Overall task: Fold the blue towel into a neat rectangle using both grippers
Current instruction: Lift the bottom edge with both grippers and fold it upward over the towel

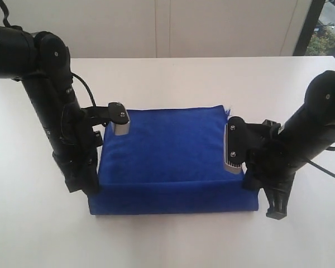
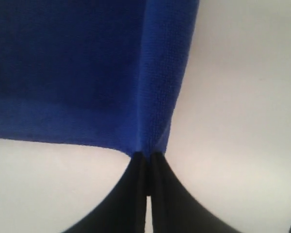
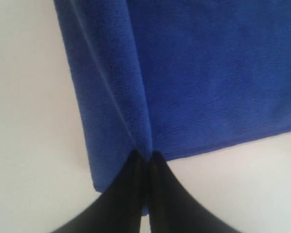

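Note:
The blue towel (image 1: 173,145) lies on the white table, being folded over itself. Its near edge is held up off the table, so a strip of the lifted part (image 1: 173,198) shows in front. My left gripper (image 1: 91,188) is at the towel's near left corner. In the left wrist view this gripper (image 2: 148,156) is shut on a corner of the blue cloth (image 2: 77,73). My right gripper (image 1: 251,184) is at the near right corner. The right wrist view shows it (image 3: 146,156) shut on the edge of the blue cloth.
The white table (image 1: 173,72) extends behind and in front of the towel. Both black arms (image 1: 50,100) (image 1: 312,128) stand close beside the towel's short sides. A wall and a window corner (image 1: 329,28) lie behind the table.

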`<state>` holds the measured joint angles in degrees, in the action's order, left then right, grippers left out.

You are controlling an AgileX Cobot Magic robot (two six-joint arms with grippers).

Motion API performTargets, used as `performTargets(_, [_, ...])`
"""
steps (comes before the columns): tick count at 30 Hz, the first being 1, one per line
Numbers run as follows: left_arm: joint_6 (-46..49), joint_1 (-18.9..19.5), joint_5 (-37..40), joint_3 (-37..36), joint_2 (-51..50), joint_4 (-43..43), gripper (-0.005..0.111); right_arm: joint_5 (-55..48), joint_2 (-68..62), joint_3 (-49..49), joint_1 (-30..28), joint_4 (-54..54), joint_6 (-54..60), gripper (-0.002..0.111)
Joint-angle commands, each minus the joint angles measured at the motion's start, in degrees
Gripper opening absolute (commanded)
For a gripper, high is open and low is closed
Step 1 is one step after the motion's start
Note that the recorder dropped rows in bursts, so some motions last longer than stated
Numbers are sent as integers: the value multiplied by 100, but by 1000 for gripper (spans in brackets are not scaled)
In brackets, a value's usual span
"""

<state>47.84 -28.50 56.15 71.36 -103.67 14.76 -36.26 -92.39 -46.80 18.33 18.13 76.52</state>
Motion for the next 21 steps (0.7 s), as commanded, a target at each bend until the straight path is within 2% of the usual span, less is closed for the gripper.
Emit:
performTargets(1, [-435, -16, -273, 18, 35, -273, 0, 395, 51, 5, -13, 12, -29, 2])
performTargets(11, [-505, -16, -1021, 18, 35, -371, 0, 1286, 51, -2, -13, 12, -55, 2])
performTargets(15, [-836, -16, -1345, 18, 35, -670, 0, 1679, 51, -2, -13, 12, -91, 2])
performTargets(21, [-961, -16, -1514, 208, 35, -875, 0, 1983, 51, -7, -13, 12, -91, 2])
